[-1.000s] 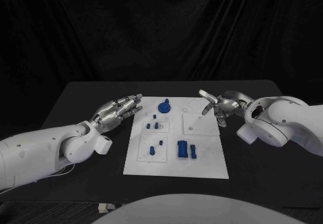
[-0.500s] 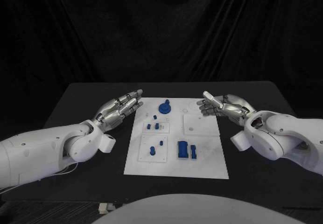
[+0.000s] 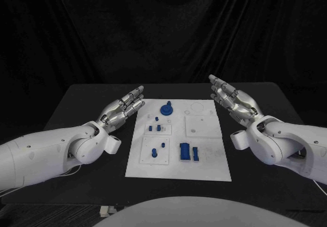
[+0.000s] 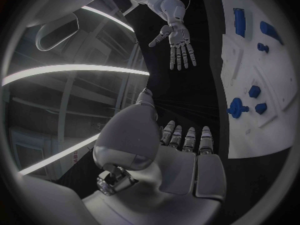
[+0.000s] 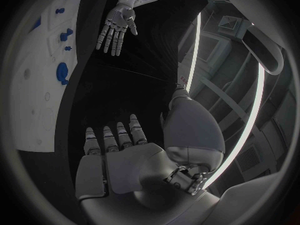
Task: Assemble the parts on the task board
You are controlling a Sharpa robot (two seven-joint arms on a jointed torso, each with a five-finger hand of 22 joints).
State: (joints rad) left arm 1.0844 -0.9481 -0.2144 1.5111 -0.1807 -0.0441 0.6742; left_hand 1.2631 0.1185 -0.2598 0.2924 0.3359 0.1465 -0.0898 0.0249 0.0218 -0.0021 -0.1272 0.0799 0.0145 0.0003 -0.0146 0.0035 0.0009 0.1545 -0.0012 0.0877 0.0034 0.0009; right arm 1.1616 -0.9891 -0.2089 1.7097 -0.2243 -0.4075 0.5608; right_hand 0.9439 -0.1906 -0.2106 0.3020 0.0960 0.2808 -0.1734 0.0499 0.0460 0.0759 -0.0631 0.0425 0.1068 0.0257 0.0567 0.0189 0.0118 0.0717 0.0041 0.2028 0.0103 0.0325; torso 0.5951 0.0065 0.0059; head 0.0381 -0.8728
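Hands both empty, fingers straight and spread. Left hand (image 3: 124,108) is raised beside the left edge of the task board (image 3: 211,161); right hand (image 3: 231,100) is raised beside its right edge, both near the far end. Neither touches the board or any part. Each wrist view shows the opposite hand across the board, flat and holding nothing.

Board lies white and lengthwise at the middle of the black table (image 3: 81,101), short edge toward the robot.

Parts on the board:
- round blue part with a stem (image 3: 166,109), upright near the far edge, left of centre;
- cluster of small blue pegs (image 3: 156,127) in the panel just nearer, left side;
- two more small pegs (image 3: 158,148) in the near-left panel;
- blue block (image 3: 185,151) with a narrow blue bar (image 3: 196,153) just beside it, near the middle of the near half.
- Right-hand square panel (image 3: 203,126) carries no blue piece; only small holes show.

Judgement: palms stand clear on either side, likely so the head camera sees the whole board unobstructed. This layout fits either a pause with parts waiting to be seated or a finished board with the hands drawn off. Whether each peg is fully home is too small to tell.
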